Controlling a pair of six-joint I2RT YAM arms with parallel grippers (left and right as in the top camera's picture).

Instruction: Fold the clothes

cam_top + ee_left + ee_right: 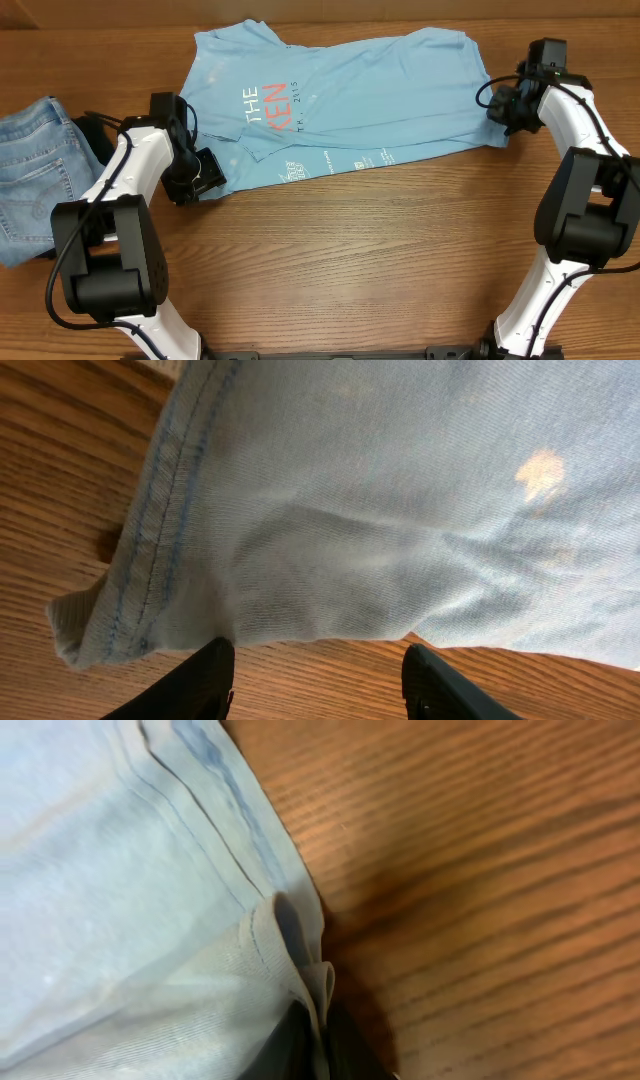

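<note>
The clothes, a light blue T-shirt point(350, 100) with white and orange-red lettering, lie spread across the far middle of the table. My left gripper point(205, 172) is at the shirt's near left edge. In the left wrist view it point(318, 672) stands open, bare wood between the fingers point(205, 680), and a plain edge of the shirt lies just past the fingertips. My right gripper point(502, 112) is at the shirt's right edge. The right wrist view has it point(316, 1045) shut on a pinched fold of the shirt's hem point(300, 955).
Faded blue jeans point(35, 170) lie at the table's left edge, with a black garment point(97, 135) beside them, close to the left arm. Bare wooden table point(380, 260) runs along the near side in front of the shirt.
</note>
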